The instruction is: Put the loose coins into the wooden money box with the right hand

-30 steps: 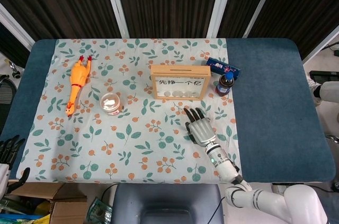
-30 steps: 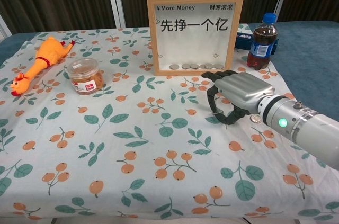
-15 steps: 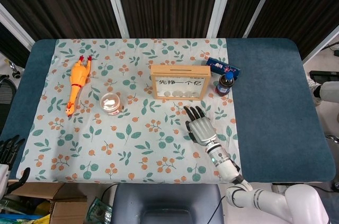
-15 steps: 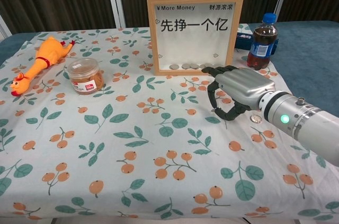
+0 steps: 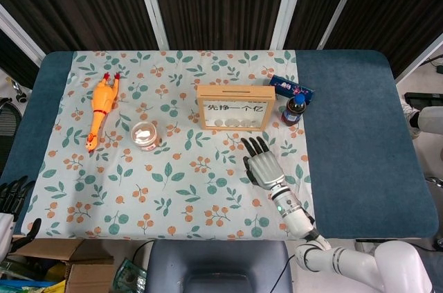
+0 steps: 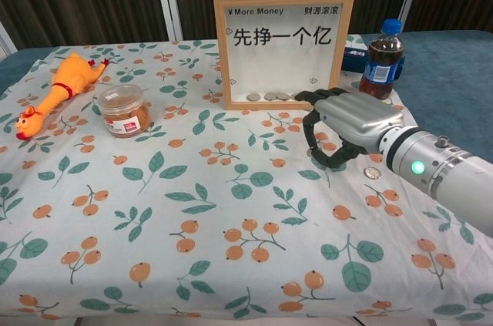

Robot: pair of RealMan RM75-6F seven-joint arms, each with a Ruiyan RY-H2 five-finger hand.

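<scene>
Hovering low over the cloth, the right hand (image 6: 344, 124) sits just near of the wooden money box (image 6: 283, 47), fingers curled downward and apart, closing on a coin under the fingertips. One loose coin (image 6: 373, 174) lies on the cloth just right of it, beside the wrist (other coins already rest inside the box). This looks like the pick step; next the hand likely needs to finish pinching the coin under its fingertips. The left hand (image 5: 12, 197) idles at the table's near-left edge, fingers apart.

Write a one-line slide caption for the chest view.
Right hand hovers open before the wooden money box, a loose coin on the floral tablecloth beside it.
</scene>
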